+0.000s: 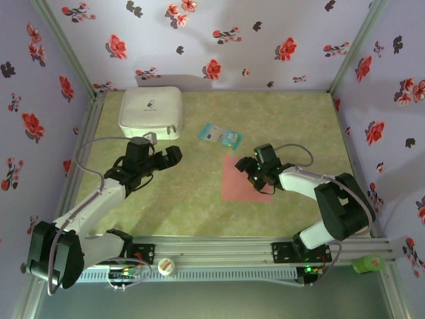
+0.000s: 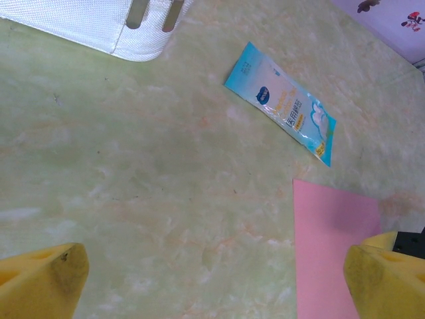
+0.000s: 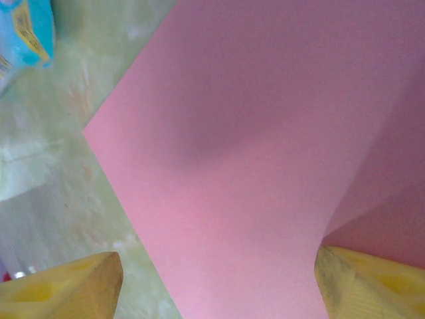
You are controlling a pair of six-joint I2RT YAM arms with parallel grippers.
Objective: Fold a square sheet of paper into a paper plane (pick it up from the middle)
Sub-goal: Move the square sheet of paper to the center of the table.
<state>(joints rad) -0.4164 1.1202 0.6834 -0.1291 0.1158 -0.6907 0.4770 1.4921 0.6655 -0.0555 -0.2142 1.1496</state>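
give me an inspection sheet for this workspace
surface: green marbled table, no spills seen
job's things: pink paper lies unfolded on the table; one side seems to curve up by a finger in the right wrist view; no plane made yet
clutter: white case at the far left; blue packet just beyond the paper, apart from it
grippers: left gripper open over bare table; right gripper open, low over the paper
cables: one grey loop behind the left gripper, another behind the right; neither on the paper
surroundings: flowered walls; metal rail at the near edge
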